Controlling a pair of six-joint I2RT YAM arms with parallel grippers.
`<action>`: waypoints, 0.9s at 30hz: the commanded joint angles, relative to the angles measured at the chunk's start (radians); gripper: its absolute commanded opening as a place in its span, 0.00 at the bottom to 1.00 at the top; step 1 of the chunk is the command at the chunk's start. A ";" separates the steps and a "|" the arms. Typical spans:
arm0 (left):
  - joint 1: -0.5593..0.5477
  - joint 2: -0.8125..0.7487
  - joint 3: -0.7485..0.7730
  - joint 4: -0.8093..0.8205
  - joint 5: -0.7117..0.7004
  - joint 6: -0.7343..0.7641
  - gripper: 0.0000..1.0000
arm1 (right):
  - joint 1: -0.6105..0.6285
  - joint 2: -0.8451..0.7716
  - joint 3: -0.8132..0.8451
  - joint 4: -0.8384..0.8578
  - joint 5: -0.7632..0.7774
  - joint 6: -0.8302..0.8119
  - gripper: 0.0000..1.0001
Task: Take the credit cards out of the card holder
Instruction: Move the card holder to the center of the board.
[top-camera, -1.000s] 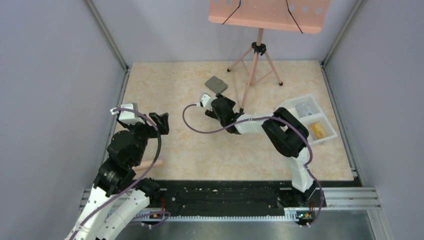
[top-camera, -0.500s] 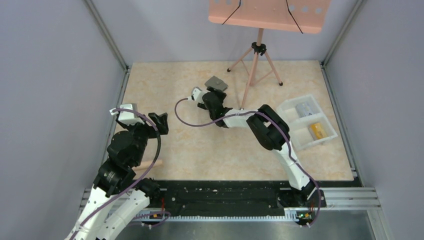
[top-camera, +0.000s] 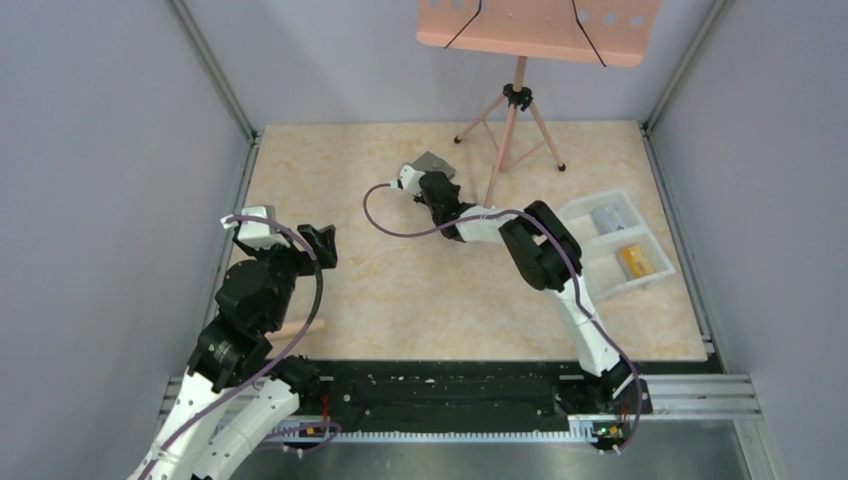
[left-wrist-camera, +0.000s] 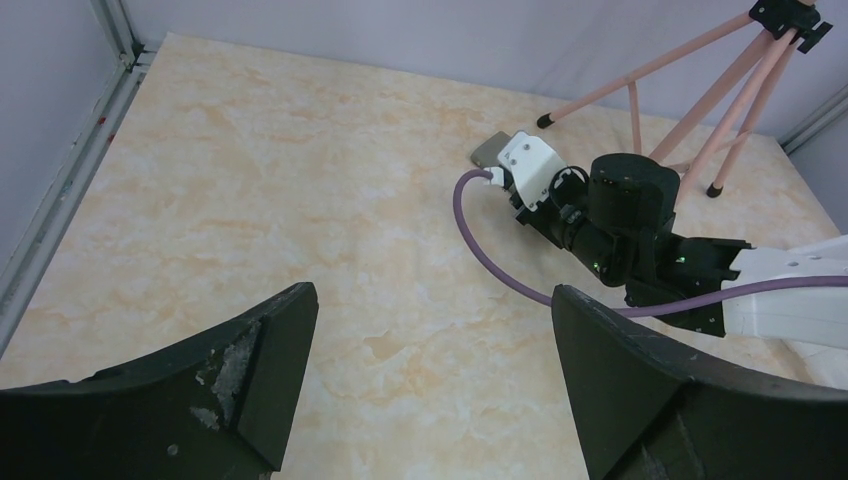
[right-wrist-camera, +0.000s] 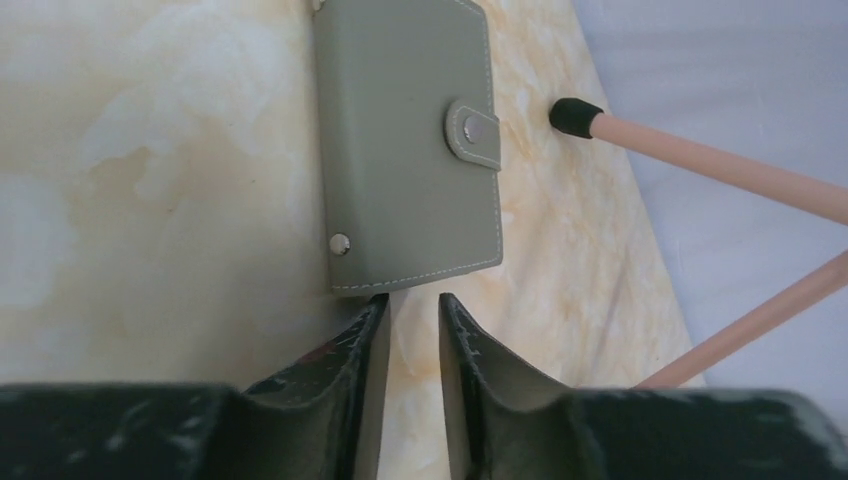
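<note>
Marbled desk carries closed holder, with tripod foot just beside it. Right claw, narrowly parted and empty, is positioned at holder's edge. Left claw is released wide, well apart.

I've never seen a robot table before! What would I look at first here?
Probably the right arm stretched far across the table, the right tool a crack open just short of the closed grey card holder. Behind it stands a pink tripod holding a pink board. The left tool hangs wide open near the table's left side.
</note>
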 joint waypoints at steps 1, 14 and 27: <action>-0.002 0.008 0.000 0.022 -0.014 0.003 0.92 | -0.005 0.031 0.045 -0.064 -0.100 0.010 0.17; -0.002 0.002 -0.002 0.022 -0.031 0.008 0.91 | -0.009 -0.109 -0.003 -0.120 -0.338 0.127 0.00; -0.002 0.002 -0.003 0.025 -0.023 0.006 0.90 | -0.050 -0.027 0.240 -0.263 -0.281 0.296 0.21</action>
